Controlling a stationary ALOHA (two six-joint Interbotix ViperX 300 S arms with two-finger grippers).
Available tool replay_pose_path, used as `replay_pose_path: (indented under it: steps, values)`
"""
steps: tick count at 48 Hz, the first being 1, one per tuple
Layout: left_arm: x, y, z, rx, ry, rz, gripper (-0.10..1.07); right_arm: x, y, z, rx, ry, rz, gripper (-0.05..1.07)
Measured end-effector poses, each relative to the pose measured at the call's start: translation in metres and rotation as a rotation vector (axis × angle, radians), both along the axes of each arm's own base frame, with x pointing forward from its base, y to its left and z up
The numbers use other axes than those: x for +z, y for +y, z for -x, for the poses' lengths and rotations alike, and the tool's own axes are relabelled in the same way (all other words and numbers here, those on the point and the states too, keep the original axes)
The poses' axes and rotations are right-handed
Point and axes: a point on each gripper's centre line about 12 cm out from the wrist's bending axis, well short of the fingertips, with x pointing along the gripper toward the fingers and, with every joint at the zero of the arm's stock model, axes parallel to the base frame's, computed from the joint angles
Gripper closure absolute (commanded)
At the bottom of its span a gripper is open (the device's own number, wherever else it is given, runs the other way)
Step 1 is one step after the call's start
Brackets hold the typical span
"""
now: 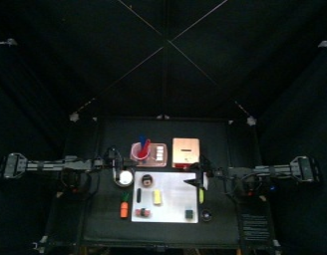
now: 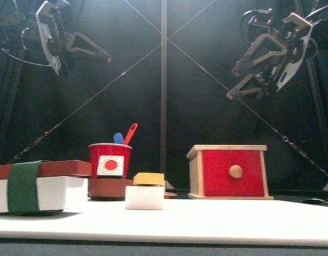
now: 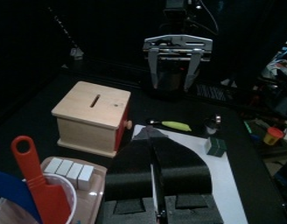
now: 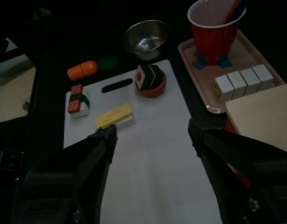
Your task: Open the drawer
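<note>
Your drawer [image 2: 228,171] sits at the surface's back, just right of centre, knob facing front, below and nearest your wide-open, empty right gripper [image 2: 242,82]; left gripper [image 3: 157,188] is clamped shut, empty.

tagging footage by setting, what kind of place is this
Most likely a robot lab test pen: black curtains enclose a small black table, with a wooden drawer box and toy sushi laid out as props.

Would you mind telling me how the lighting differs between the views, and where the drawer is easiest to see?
Top view: dim, only the table lit, the drawer small. Front view: light from above, its red front bright against black curtains, easiest to see. Left wrist view: the box lit, its front nearly edge-on. Right wrist view: dark foreground, the white board bright.
</note>
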Motion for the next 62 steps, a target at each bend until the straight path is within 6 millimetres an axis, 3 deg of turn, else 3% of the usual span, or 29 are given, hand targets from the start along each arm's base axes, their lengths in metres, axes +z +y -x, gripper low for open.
replay_pose_path:
  steps: [13, 24, 37, 45, 52, 62]
  values:
    - [0.001, 0.006, 0.000, 0.022, -0.001, -0.006, 0.92, -0.001, -0.001, 0.000, 0.008, 0.005, 0.025, 0.07]
    - [0.020, 0.014, -0.018, 0.046, -0.016, 0.010, 0.83, -0.002, -0.005, 0.000, -0.021, 0.004, -0.003, 0.07]
    - [0.028, 0.058, -0.068, 0.137, 0.140, 0.061, 0.58, -0.008, -0.008, 0.003, -0.086, 0.036, -0.119, 0.07]
    - [0.029, 0.093, -0.103, 0.194, 0.181, 0.060, 0.50, -0.017, -0.007, 0.007, -0.128, 0.115, -0.191, 0.07]
    - [0.015, 0.110, -0.135, 0.195, 0.231, 0.026, 0.50, -0.026, -0.006, 0.013, -0.181, 0.203, -0.292, 0.07]
    - [-0.025, 0.125, -0.182, 0.180, 0.297, 0.009, 0.50, -0.038, -0.004, 0.021, -0.259, 0.263, -0.470, 0.07]
